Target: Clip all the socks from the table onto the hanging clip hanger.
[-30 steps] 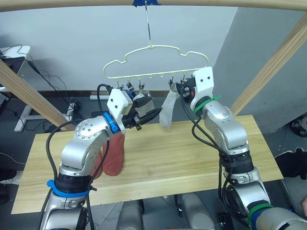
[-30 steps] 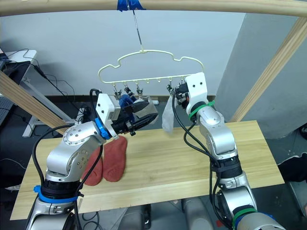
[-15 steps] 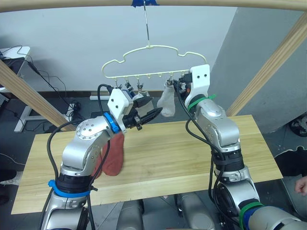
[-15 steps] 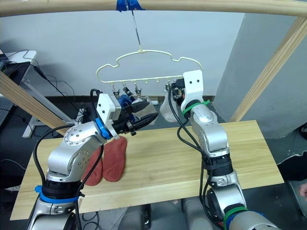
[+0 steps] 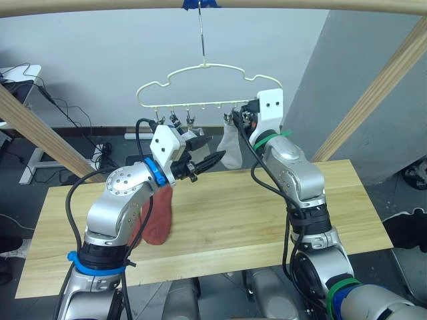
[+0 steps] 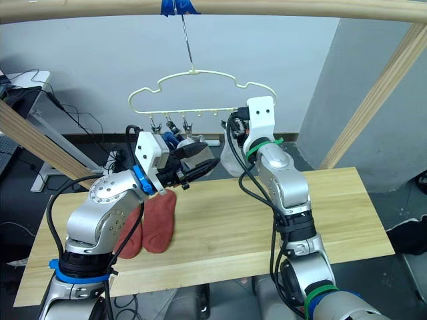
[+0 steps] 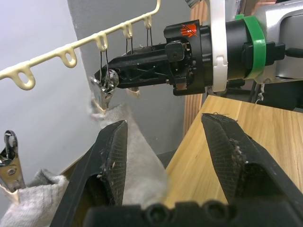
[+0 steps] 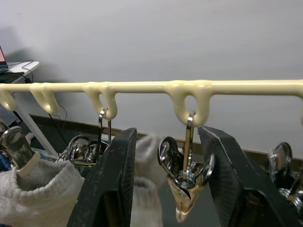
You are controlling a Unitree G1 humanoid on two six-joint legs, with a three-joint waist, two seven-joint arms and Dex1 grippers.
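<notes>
The cream clip hanger (image 5: 207,67) hangs by its hook from the top bar. My right gripper (image 5: 239,120) is open at the hanger's row of clips, its fingers on either side of a metal clip (image 8: 184,182). A light grey sock (image 5: 231,148) hangs from the next clip to the left. A second grey sock (image 5: 199,138) and a blue sock (image 6: 172,139) hang further left. My left gripper (image 5: 208,152) is open and empty, below the clips beside the second grey sock. Two rust-red socks (image 6: 160,220) lie on the table (image 5: 267,213), partly behind my left arm.
A thick wooden frame bar (image 5: 300,5) runs overhead, with slanted wooden struts at the left (image 5: 40,133) and right (image 5: 380,87). A desk with cables (image 5: 17,70) stands at the back left. The table's right half is bare wood.
The hanger has swung to the left. My right gripper moved left with it, and the grey sock went along. My left arm stayed where it was.
</notes>
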